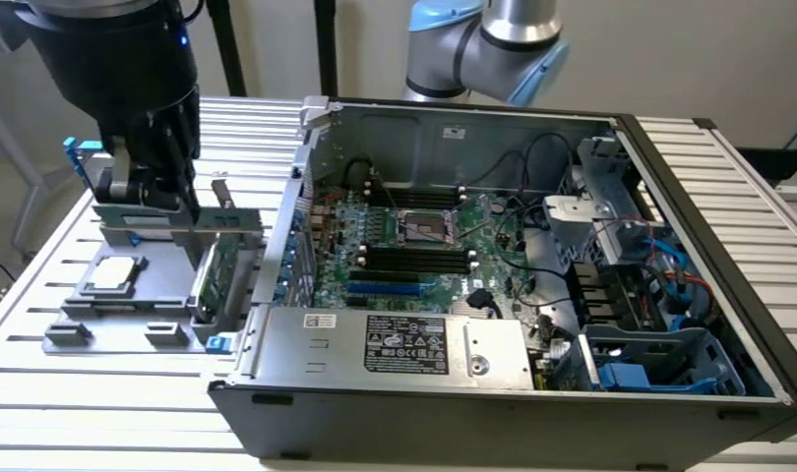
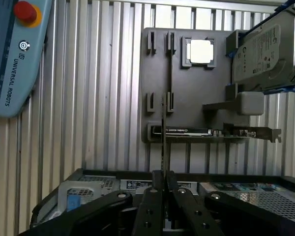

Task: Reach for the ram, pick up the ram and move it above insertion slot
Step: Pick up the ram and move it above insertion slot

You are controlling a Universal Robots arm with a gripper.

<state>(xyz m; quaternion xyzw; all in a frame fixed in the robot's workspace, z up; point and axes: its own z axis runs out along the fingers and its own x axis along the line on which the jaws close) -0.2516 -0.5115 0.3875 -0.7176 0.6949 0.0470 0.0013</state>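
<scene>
The ram (image 2: 163, 132) shows edge-on as a thin dark strip sticking out from between my fingertips. My gripper (image 2: 162, 178) is shut on it, with the black fingers pressed against both of its faces. In the exterior view the gripper (image 1: 159, 182) hangs over the grey parts holder (image 1: 110, 324) at the exterior view's left, outside the computer case. The insertion slot (image 1: 405, 258) is one of several long black parallel sockets on the motherboard inside the open case, well off to the exterior view's right of the gripper.
The holder (image 2: 187, 93) carries a processor chip (image 2: 200, 50), a silver hard drive with blue rails (image 2: 265, 49) and a green card with a metal bracket (image 2: 211, 132). A teach pendant (image 2: 14, 54) lies on the slatted table. The case wall (image 1: 287, 226) stands between holder and motherboard.
</scene>
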